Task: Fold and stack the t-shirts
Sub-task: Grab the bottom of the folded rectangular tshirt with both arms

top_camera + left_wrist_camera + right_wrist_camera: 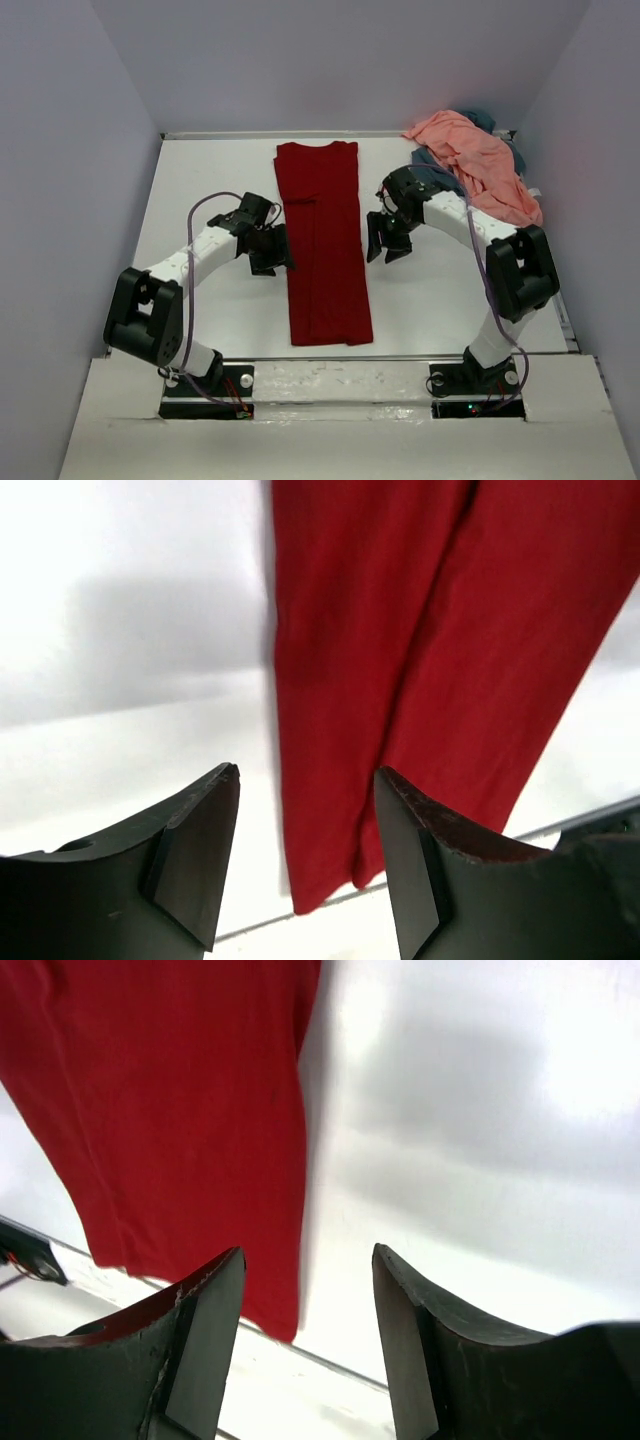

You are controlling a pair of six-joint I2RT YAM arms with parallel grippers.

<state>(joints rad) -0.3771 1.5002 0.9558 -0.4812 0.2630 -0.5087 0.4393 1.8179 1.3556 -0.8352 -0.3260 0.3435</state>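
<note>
Top external view, item one: dark red t-shirt [322, 245], lying flat down the middle of the desk [210, 190], what looks like the collar end toward the far edge and the hem toward the near edge. Its sides are turned in, making a long narrow strip with an overlap line along its length. Plain matte knit, soft, light and limp; judged likely to sag and fall open if lifted from one point, so best pinched at both corners of one short end, all layers together. Items two and three: salmon pink t-shirt [480, 165], crumpled at the far right corner, heaped over a slate blue-grey t-shirt [432, 162] that is mostly hidden. Left hand [270, 255]: just beside the strip's left edge, fingers apart, nothing between them. Right hand [385, 242]: just beside the strip's right edge, fingers apart, likewise empty. Desk surface: smooth, white, hard, faintly glossy.
</note>
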